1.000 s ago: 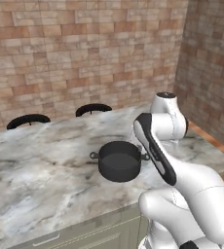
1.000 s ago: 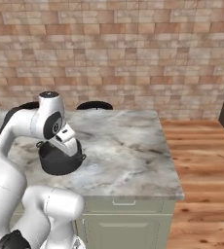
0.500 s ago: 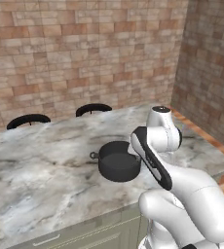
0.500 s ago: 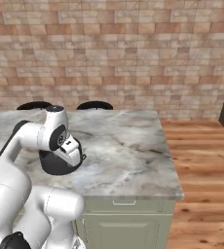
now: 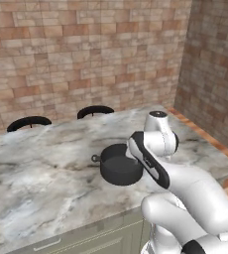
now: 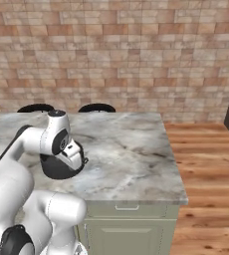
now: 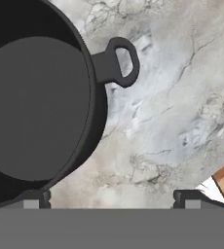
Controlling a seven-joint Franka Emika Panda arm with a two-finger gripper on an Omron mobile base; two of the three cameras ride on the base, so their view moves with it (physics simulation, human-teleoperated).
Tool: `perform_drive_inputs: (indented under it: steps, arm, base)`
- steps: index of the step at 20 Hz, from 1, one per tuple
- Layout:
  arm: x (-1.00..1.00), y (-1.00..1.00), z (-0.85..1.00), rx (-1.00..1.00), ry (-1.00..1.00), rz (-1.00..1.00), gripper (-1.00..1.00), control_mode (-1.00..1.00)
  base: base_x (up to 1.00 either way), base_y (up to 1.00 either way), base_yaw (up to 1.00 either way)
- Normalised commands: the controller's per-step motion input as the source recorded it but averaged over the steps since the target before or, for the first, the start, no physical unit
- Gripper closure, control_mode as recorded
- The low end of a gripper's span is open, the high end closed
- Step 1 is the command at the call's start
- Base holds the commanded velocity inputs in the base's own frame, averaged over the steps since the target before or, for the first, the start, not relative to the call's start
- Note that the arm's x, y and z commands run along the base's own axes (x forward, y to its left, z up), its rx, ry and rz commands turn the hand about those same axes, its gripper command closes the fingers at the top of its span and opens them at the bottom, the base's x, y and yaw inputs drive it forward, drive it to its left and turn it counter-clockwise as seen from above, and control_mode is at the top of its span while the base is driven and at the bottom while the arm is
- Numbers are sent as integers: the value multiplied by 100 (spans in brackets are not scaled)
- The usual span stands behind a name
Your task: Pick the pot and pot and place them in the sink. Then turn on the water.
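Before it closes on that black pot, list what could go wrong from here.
1. The open gripper sits off-centre: one fingertip is at the black pot wall, the other over bare marble counter, so closing may shove the pot.
2. The loop handle lies outside the jaws.
3. The pot stands well in from the counter's edges, but a shove could slide it away.

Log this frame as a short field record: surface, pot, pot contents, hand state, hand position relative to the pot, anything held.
surface: marble counter
pot: black pot, upright on the counter, loop handle pointing outward
pot contents: empty
hand: hand open, jaws spread wide
hand position: above the counter beside the pot, one fingertip by the pot's rim, the other over bare marble
held: nothing
background: brick wall, two dark stool tops behind the counter
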Motion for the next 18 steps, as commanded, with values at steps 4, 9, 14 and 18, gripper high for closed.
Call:
perform_drive_inputs:
  steps: [4,9,14,18]
  arm:
    - [14,20,-5,0,6,-3,-100,-100]
    - [18,28,-19,0,3,-4,-100,-100]
    - [17,18,-25,-1,3,-5,-100,-100]
    - [22,2,-22,-2,0,-5,-100,-100]
  base:
    - [0,0,0]
    - [0,0,0]
    - [0,0,0]
    - [0,0,0]
